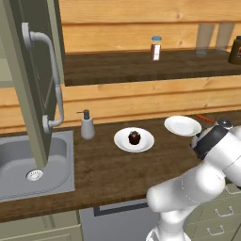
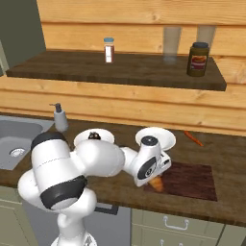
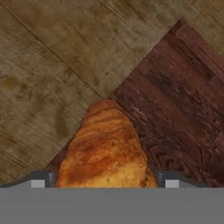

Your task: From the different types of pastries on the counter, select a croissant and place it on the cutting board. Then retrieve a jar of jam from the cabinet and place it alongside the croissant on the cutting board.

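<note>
Croissant [image 3: 105,148] first: in the hand view it sits between the two finger tips of our gripper [image 3: 105,181], its tapered end pointing away from the hand and lying right at the board's [image 3: 175,109] near edge, where dark red wood meets the counter [image 3: 43,65]. Its long axis lies flat across the hand's line of sight, running up the picture, so the tips flank it across its width — the short way. The jaws stand apart, one on each side of the pastry; we cannot tell whether they touch its flanks or have let go of it.

From the right base view, we see the croissant [image 2: 156,184] as a small golden tip poking out under the hand, at the left edge of the board [image 2: 192,180], with the gripper [image 2: 157,178] low over it. It seems to rest partly on the board and partly over the edge toward the counter, though the hand hides most of it.

We judge the croissant step to be near its end — the pastry is at the board, and what counts next is that it lies fully on the wood before the hand lifts straight up.

The cupcake [image 1: 134,138] sits on its plate [image 1: 123,141] well to the left.
</note>
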Motion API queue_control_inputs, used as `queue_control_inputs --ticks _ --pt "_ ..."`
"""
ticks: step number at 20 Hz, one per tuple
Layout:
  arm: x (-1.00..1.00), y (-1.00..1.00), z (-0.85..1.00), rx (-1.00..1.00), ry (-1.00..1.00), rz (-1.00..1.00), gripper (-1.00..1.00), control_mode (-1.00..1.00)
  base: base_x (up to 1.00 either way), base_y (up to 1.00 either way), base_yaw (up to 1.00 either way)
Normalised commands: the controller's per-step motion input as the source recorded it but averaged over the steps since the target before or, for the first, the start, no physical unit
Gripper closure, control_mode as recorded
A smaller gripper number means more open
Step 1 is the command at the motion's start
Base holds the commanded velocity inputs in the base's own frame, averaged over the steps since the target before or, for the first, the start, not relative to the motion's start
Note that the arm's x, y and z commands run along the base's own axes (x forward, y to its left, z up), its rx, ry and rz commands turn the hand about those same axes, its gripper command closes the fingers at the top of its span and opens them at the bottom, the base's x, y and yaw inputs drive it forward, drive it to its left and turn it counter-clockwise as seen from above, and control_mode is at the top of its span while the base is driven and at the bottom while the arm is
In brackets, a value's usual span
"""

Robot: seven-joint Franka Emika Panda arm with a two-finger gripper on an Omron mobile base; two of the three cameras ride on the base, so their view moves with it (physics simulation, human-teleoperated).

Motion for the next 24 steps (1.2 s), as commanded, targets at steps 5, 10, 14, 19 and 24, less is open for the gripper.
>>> queue_control_inputs --ticks 5,10,14,19,24 --pt "0.11 -0.03 0.25 0.01 -0.05 0.01 -1.00 -1.00 0.00 0.00 0.00" --pt "0.11 0.04 0.34 0.03 0.00 0.01 -1.00 -1.00 0.00 0.00 0.00" --pt "0.32 0.09 -0.02 0.01 0.00 0.02 -1.00 -1.00 0.00 0.00 0.00" --pt "-0.13 0.01 0.71 0.04 0.00 0.00 -1.00 -1.00 0.00 0.00 0.00" --pt "-0.69 0.32 0.33 0.04 0.01 0.12 -1.00 -1.00 0.00 0.00 0.00"
